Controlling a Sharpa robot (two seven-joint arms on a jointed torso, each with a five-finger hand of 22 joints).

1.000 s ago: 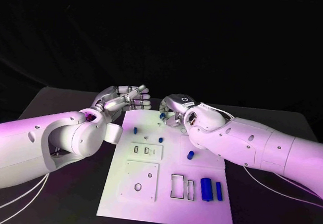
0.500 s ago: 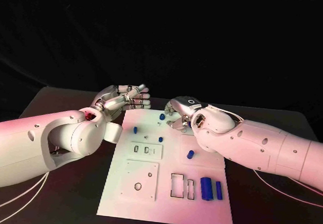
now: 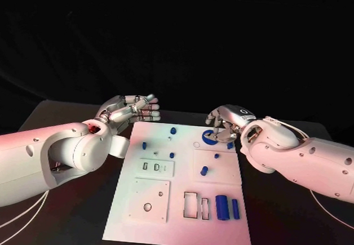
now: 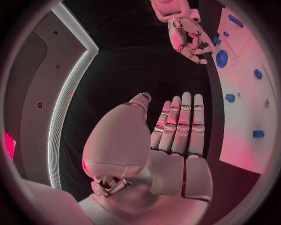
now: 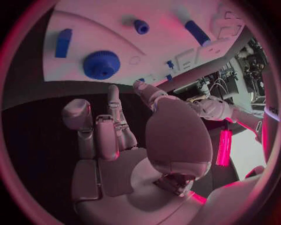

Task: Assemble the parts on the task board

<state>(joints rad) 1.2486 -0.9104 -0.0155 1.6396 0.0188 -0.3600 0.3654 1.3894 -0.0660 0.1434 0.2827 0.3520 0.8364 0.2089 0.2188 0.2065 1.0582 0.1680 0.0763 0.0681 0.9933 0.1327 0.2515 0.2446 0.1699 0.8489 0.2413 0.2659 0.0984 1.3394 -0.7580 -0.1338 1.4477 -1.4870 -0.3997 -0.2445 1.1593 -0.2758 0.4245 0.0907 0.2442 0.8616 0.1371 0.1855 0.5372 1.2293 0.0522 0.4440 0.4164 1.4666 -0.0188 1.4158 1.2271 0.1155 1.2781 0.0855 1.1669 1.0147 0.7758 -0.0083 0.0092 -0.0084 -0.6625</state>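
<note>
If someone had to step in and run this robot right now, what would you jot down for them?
Left robot hand: holds nothing, fingers straight, beside the task board's far left corner.
Right robot hand: holds nothing, fingers curled above the round blue knob at the board's far end.
Parts: small blue pegs scattered mid-board; two blue cylinders lie side by side at the near right, next to two rectangular slots with nothing in them.
Done: cannot tell which parts are seated.
Left: slots unfilled.

task board: one white plate [image 3: 179,213]
blue parts: about nine on the board, among them one round knob [image 3: 211,136] and two cylinders lying flat at the lower right
hands: two, left hand [image 3: 134,109] and right hand [image 3: 226,121]
surface: one black [image 3: 299,238]
</note>
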